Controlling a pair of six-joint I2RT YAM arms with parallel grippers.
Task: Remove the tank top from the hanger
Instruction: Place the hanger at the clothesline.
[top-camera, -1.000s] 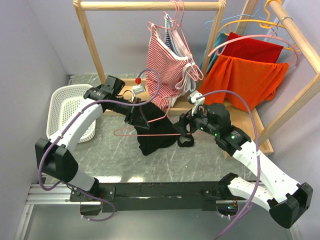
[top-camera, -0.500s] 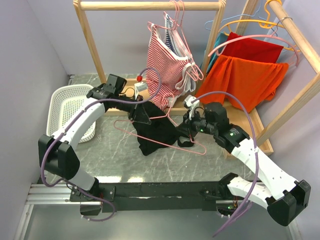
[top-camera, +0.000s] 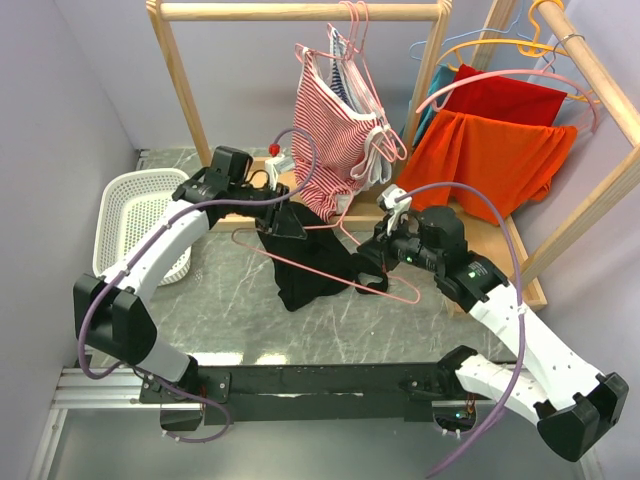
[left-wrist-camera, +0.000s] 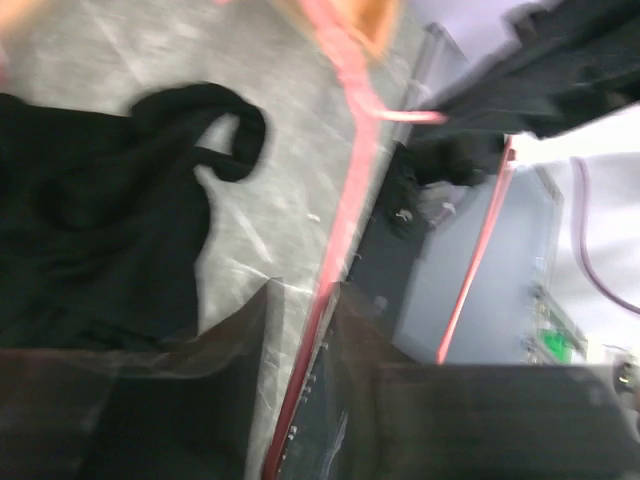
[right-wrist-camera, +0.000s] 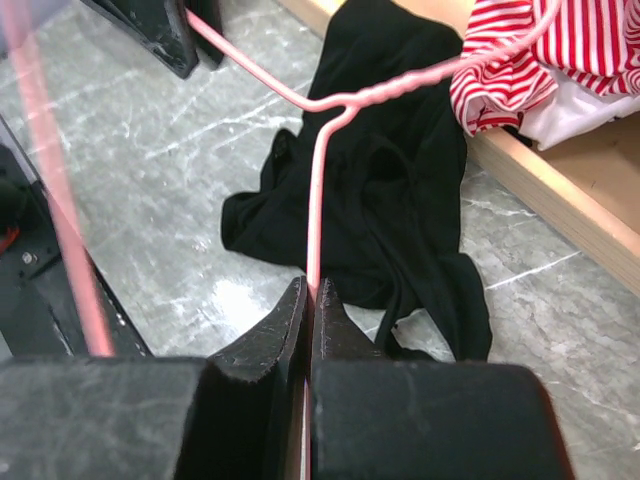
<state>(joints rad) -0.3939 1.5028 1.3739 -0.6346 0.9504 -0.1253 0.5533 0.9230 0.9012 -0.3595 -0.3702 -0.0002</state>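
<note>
Hanger (right-wrist-camera: 312, 200) shifted slightly over tank top (right-wrist-camera: 400, 200) — left gripper (top-camera: 285, 225) opening, right gripper (right-wrist-camera: 309, 290) pinching it.

Two end effectors worked over the one counter (top-camera: 225, 305): the left end effector (top-camera: 284, 227) and the right end effector (top-camera: 369, 273). On or above that counter there were one black tank top (top-camera: 305, 265), one pink hanger (right-wrist-camera: 313, 200) and one white basket (top-camera: 122, 208). Two wooden racks stood behind, the back rack (top-camera: 300, 11) and the side rack (top-camera: 600, 77), carrying one red-and-white striped garment (top-camera: 335, 130), one red garment (top-camera: 510, 100), one orange garment (top-camera: 490, 165) and one teal garment (top-camera: 437, 95).
</note>
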